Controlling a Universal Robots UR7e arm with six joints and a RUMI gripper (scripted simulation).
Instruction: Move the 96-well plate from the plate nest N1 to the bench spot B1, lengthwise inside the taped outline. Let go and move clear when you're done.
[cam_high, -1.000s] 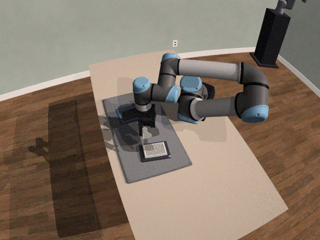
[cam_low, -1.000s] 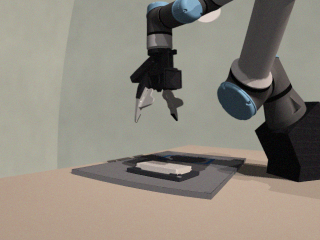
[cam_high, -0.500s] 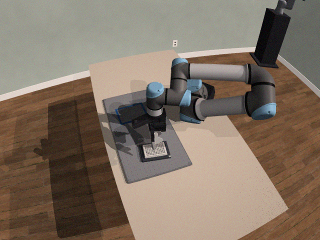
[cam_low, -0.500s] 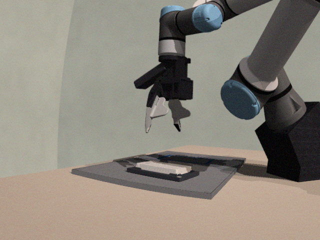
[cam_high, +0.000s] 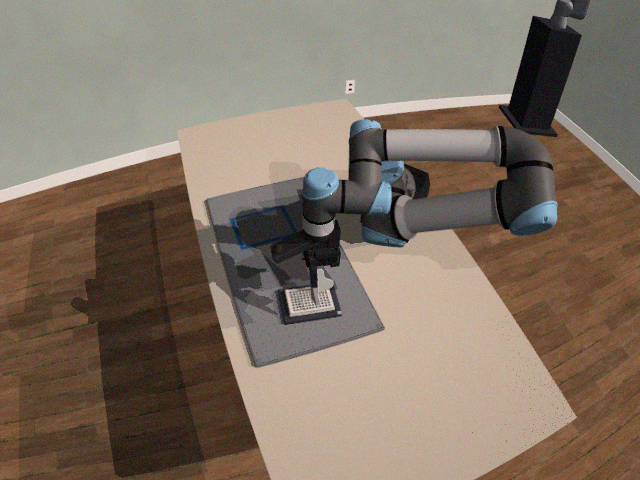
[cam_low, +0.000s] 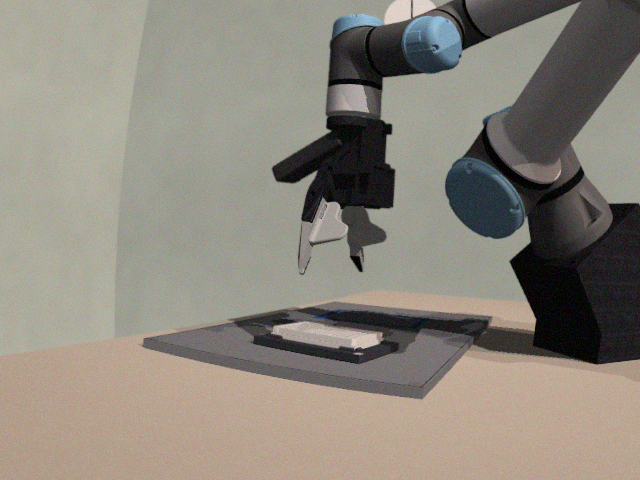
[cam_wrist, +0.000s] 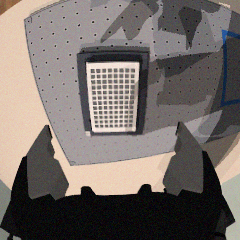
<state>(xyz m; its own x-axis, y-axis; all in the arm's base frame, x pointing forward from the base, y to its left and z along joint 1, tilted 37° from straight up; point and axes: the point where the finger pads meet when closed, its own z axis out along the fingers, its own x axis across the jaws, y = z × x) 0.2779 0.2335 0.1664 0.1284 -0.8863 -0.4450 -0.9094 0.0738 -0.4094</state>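
Observation:
The white 96-well plate (cam_high: 305, 302) (cam_low: 328, 333) (cam_wrist: 112, 95) sits in the black plate nest (cam_high: 310, 318) (cam_low: 310, 347) (cam_wrist: 81, 85) on the near part of the grey perforated mat (cam_high: 289, 346) (cam_low: 217, 346) (cam_wrist: 55, 60). The blue taped outline (cam_high: 236, 233) (cam_low: 336, 312) (cam_wrist: 223, 65) lies on the far part of the mat, with nothing in it. My gripper (cam_high: 318, 291) (cam_low: 330, 268) (cam_wrist: 113, 124) is open and empty. It hangs well above the plate, pointing down, with a clear gap to the plate. In the wrist view the plate runs lengthwise away from the fingers.
The mat lies on a beige table (cam_high: 413, 361) (cam_low: 258, 439). The arm's black base block (cam_low: 578, 299) stands on the table beside the mat's far end. A tall black column (cam_high: 542, 77) stands on the floor at the back right.

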